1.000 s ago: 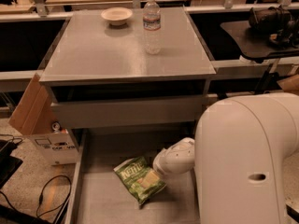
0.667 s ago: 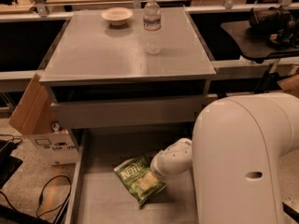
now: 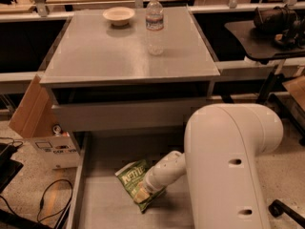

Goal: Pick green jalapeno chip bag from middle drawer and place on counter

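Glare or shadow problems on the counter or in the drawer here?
Camera view: warm, dim light; the counter shows a soft sheen near the water bottle, nothing washed out; deep shadow beneath it; middle drawer darker at the back, green jalapeno chip bag lettering readable; the gripper sits on the bag; the arm hides the drawer's right side.

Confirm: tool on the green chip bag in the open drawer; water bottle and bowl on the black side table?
Not quite. The camera view shows the clear plastic water bottle and pale round bowl on the matte-grey counter. The tool is on the crinkly green chip bag in the grey metal drawer.
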### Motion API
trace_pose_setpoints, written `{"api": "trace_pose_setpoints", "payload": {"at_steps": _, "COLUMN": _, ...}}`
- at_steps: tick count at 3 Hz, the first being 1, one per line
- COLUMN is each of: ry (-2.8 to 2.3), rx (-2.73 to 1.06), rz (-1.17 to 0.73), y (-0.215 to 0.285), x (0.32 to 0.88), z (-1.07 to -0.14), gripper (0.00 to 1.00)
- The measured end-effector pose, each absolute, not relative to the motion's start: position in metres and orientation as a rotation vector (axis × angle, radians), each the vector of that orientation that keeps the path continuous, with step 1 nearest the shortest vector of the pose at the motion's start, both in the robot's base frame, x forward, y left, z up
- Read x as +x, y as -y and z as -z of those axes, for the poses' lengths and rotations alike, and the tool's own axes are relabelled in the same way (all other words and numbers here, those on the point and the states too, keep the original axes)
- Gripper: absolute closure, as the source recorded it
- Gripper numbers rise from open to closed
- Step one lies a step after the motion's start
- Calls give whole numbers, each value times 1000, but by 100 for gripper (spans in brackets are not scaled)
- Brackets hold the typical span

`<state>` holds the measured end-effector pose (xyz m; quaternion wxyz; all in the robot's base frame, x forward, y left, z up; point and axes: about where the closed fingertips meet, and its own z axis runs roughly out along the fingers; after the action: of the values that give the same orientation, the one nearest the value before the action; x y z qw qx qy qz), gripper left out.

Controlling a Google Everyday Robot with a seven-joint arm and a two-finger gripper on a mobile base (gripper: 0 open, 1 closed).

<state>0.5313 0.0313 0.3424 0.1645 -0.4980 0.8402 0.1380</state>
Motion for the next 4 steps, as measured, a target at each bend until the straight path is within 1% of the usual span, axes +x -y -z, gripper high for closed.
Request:
{"api": "trace_pose_setpoints", "payload": {"at_steps": 2, "ry": -2394, "rx": -1419, "rz": -393, "y": -31, "x": 531, "z": -354, "gripper": 92}}
{"api": "trace_pose_setpoints", "payload": {"at_steps": 3, "ry": -2394, "rx": -1419, "rz": -393, "y": -31, "x": 531, "z": -354, "gripper": 100}}
{"api": "trace_pose_setpoints", "payload": {"at_steps": 4, "ry": -2394, "rx": -1419, "rz": -393, "y": -31, "x": 531, "z": -354, "gripper": 100}}
